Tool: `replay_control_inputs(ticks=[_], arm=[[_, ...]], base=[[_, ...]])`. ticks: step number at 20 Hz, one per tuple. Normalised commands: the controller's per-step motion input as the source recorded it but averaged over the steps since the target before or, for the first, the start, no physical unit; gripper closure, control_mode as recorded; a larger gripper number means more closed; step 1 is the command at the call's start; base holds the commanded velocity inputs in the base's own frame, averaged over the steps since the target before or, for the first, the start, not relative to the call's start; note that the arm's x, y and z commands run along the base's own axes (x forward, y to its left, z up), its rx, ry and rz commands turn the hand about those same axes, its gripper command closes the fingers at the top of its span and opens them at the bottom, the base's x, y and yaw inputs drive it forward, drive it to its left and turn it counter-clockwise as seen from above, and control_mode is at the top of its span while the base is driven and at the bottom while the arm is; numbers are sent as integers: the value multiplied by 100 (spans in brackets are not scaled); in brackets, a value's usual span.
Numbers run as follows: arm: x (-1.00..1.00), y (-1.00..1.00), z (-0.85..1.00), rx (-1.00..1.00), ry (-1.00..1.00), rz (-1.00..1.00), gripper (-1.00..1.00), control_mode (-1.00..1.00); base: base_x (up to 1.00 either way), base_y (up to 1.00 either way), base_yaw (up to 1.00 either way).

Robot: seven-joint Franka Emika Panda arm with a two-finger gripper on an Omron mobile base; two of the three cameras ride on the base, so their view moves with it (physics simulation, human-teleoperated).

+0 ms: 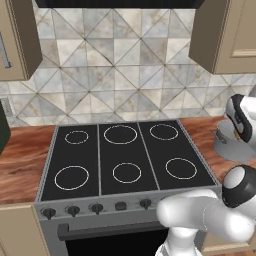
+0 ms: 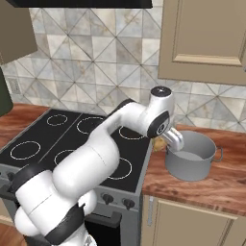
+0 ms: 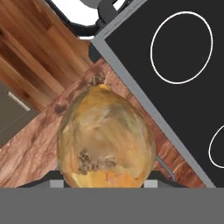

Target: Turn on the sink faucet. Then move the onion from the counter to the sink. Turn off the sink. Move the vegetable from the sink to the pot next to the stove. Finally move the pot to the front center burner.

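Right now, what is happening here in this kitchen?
The robot arm is carrying the onion in its gripper, held above the wooden counter beside the stove. The grey pot stands on that counter just next to the gripper, and the onion is not yet inside it.

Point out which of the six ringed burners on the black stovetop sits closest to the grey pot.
The front right burner: its white ring is at the stovetop's right edge in the near row, beside the wooden counter where the grey metal pot stands.
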Motion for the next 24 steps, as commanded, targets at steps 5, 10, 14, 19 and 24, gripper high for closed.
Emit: replay_control_inputs(ticks=[5,10,14,19,24], arm=[[4,-67,0,10,0,0,100,-100],[32,-49,-3,3,0,-2,100,-100],[31,-28,-22,0,0,0,100,-100],[30,-15,-28,0,0,-3,100,-100],[37,-17,-20,0,0,-4,100,-100]], base=[[0,0,0],[0,0,0],[0,0,0],[0,0,0],[0,0,0]])
